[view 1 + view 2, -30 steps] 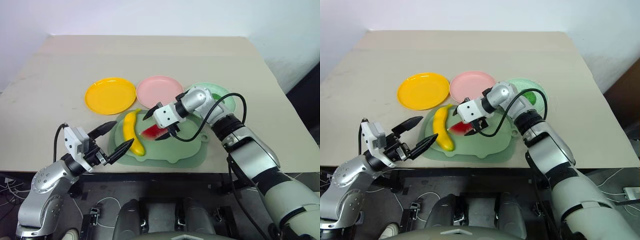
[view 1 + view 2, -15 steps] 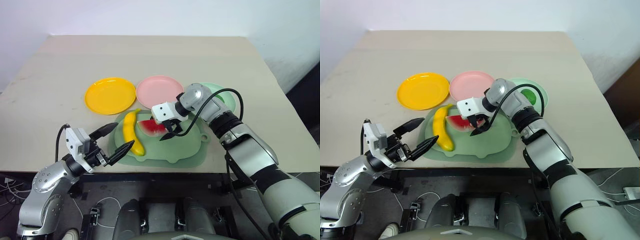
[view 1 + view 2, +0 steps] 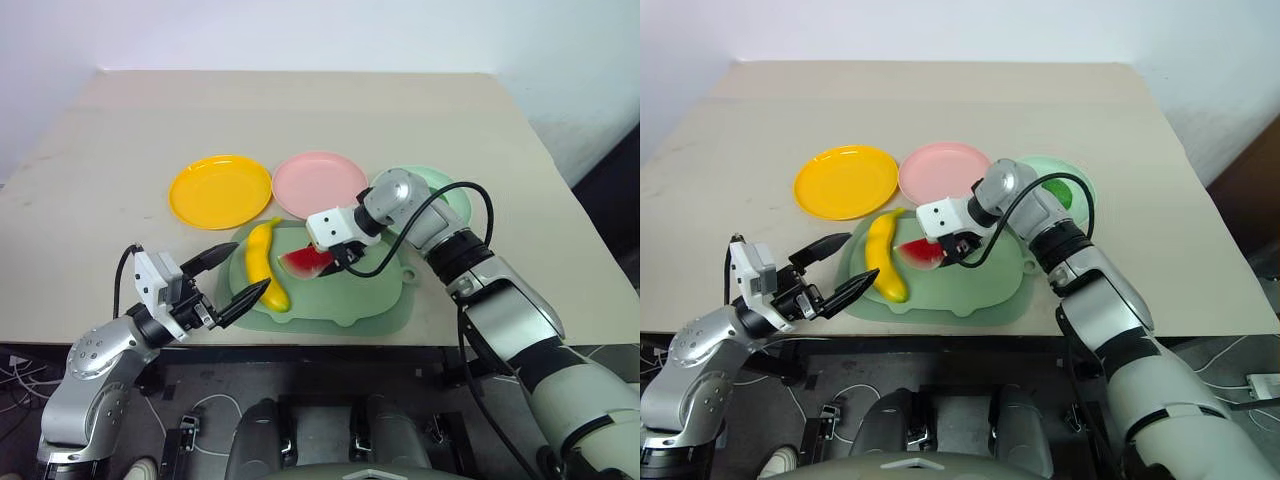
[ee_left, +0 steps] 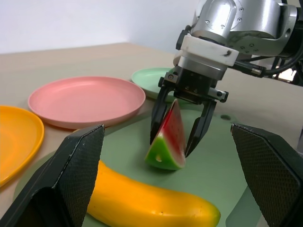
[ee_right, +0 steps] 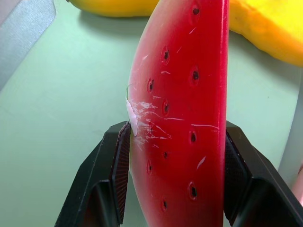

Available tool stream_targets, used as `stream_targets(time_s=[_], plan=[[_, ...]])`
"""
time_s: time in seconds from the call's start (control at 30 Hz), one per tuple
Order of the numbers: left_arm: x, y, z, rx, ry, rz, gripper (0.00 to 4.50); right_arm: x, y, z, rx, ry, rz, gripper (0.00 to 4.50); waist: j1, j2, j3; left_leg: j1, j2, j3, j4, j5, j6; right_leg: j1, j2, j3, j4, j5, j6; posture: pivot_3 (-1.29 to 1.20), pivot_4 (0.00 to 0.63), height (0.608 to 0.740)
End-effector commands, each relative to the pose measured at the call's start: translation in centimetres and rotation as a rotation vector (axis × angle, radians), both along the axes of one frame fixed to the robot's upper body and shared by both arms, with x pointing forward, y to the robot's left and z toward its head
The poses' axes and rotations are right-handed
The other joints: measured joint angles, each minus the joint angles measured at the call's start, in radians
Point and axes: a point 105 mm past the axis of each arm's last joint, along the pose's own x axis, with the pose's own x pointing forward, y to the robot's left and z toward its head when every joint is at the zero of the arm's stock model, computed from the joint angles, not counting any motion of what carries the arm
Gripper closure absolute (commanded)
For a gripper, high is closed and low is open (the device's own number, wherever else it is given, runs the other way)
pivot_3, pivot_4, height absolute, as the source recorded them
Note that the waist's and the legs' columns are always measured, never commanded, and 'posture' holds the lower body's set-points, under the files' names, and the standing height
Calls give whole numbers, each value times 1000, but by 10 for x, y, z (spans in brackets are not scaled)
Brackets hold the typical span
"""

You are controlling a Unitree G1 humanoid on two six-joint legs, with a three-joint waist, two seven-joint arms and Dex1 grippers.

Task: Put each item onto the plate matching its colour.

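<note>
Beige tabletop, near edge: my left gripper (image 3: 232,276) hangs spread wide beside the curved yellow plastic banana (image 3: 264,263) on the green mat (image 3: 370,300). Right gripper (image 4: 181,124) clamps the red watermelon wedge (image 4: 167,137). Farther back, yellow-orange plate (image 3: 221,190) and pink plate (image 3: 318,182) are empty; the mint plate (image 3: 452,199) holds something green, so I judge two left.

I see a flat beige table (image 3: 300,110). Directly on it, three round plastic plates stand in a row: a yellow-orange plate (image 3: 220,190), a pink plate (image 3: 318,181) beside it, then a pale mint green plate (image 3: 452,197). Just in front of them lies a large flat green mat (image 3: 345,298).
</note>
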Motion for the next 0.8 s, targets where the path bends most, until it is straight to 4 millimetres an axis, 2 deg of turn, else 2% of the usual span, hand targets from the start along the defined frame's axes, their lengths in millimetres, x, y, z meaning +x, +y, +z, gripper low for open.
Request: stream_targets(time_s=[0.03,0.23,0.37,0.47,0.57,0.67,0.8], plan=[[-1,1,7,0,-37,-2,0,-4,7,41,145,-8,6,2419,0,0,0,0,0,0,0,0,0,0,0,0,0,0,0,0,150,695],[-1,1,6,2,-36,-1,0,2,15,86,330,-14,-65,2419,0,0,0,0,0,0,0,0,0,0,0,0,0,0,0,0,150,695],[1,0,6,1,-36,-1,0,37,25,102,450,-84,-270,2419,-6,0,0,0,0,0,0,0,0,0,0,0,0,0,0,0,150,695],[1,-1,7,3,-36,-4,0,64,25,102,483,-149,-445,2419,-12,0,0,-1,0,0,0,0,0,-1,0,0,0,0,0,0,150,695],[1,0,7,5,-38,-1,0,88,19,94,445,-262,-619,2419,-18,0,0,-1,0,1,0,0,0,-1,0,0,0,0,0,0,150,695],[0,-1,7,6,-39,1,0,97,16,83,401,-290,-727,2419,-24,0,0,-2,0,1,0,0,0,-2,0,0,0,0,0,0,150,695],[-1,-2,8,9,-40,1,0,99,18,70,357,-288,-770,2419,-30,0,0,-3,0,1,-1,0,-1,-3,1,1,0,0,0,0,150,695]])
